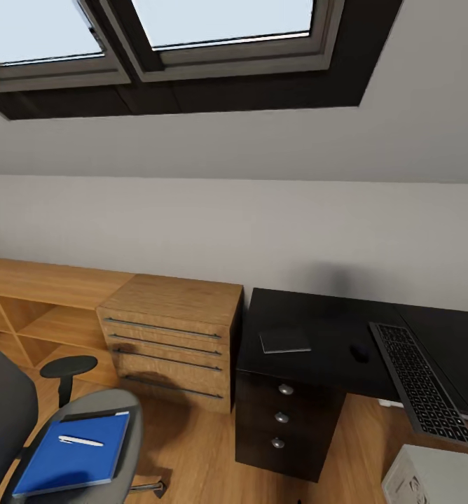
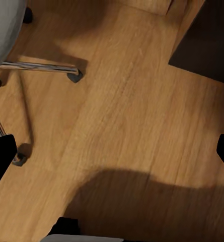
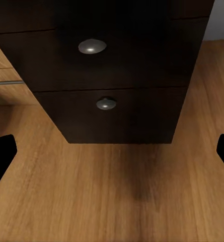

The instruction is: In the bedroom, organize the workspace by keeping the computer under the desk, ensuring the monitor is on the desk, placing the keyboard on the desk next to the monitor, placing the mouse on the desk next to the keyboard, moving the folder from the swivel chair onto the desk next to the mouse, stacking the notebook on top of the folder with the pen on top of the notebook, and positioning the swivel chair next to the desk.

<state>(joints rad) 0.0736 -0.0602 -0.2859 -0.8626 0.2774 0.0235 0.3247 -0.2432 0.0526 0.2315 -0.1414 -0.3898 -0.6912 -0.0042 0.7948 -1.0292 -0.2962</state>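
Blue folder [image 1: 74, 455] lies flat on the grey swivel chair [image 1: 115, 413] at seven o'clock, a pale pen [image 1: 80, 441] resting on it. Both hands hang over the wood floor [image 2: 127, 116], fingers [image 2: 1, 156] spread wide and released, holding nothing.

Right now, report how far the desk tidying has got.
Done: little that shows. The keyboard, mouse and notebook lie on black tops; whether that is the right desk is unclear. The computer stands on the floor by the keyboard's end. In hand: nothing; the left tool and right tool are open. Left: the folder with the pen lies on the swivel chair; stacking remains.
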